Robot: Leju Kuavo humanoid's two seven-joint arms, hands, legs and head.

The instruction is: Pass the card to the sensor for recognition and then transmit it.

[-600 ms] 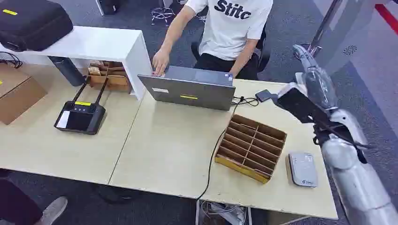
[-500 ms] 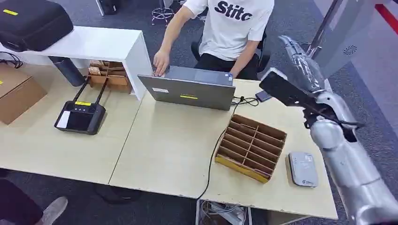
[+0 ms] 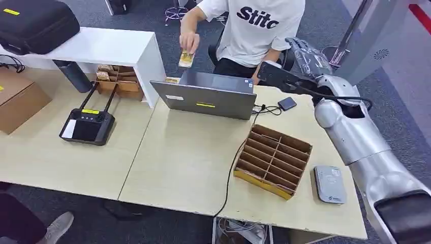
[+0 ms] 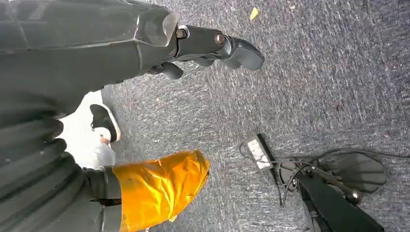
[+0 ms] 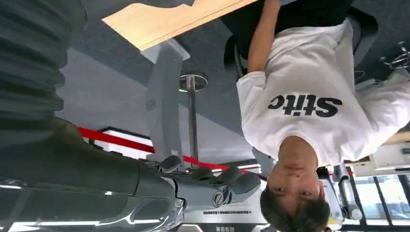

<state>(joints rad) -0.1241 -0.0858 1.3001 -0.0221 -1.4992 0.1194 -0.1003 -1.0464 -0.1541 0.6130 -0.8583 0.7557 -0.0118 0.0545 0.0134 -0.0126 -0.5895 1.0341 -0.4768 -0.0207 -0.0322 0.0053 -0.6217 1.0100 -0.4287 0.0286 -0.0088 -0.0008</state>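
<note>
A person in a white shirt [image 3: 259, 28] sits behind the table and holds up a small yellowish card [image 3: 186, 59] above the laptop [image 3: 206, 96]. My right hand [image 3: 306, 55] reaches out over the table's far right corner toward the person, fingers extended, with nothing in it; the right wrist view also has that hand [image 5: 208, 186] empty. The card is well to its left. The grey sensor pad [image 3: 330, 184] lies near the table's front right edge. My left hand [image 4: 212, 46] hangs over the carpet and holds nothing.
A wooden divider box [image 3: 274, 158] stands left of the sensor, with a black cable [image 3: 231, 168] running past it. A small black device [image 3: 287, 103] lies beside the laptop. At the left are a black controller [image 3: 86, 124], a cardboard box [image 3: 20, 99] and a white shelf [image 3: 101, 48].
My right arm has swung forward and left toward the person. The person's hand has left the laptop and risen with the card.
</note>
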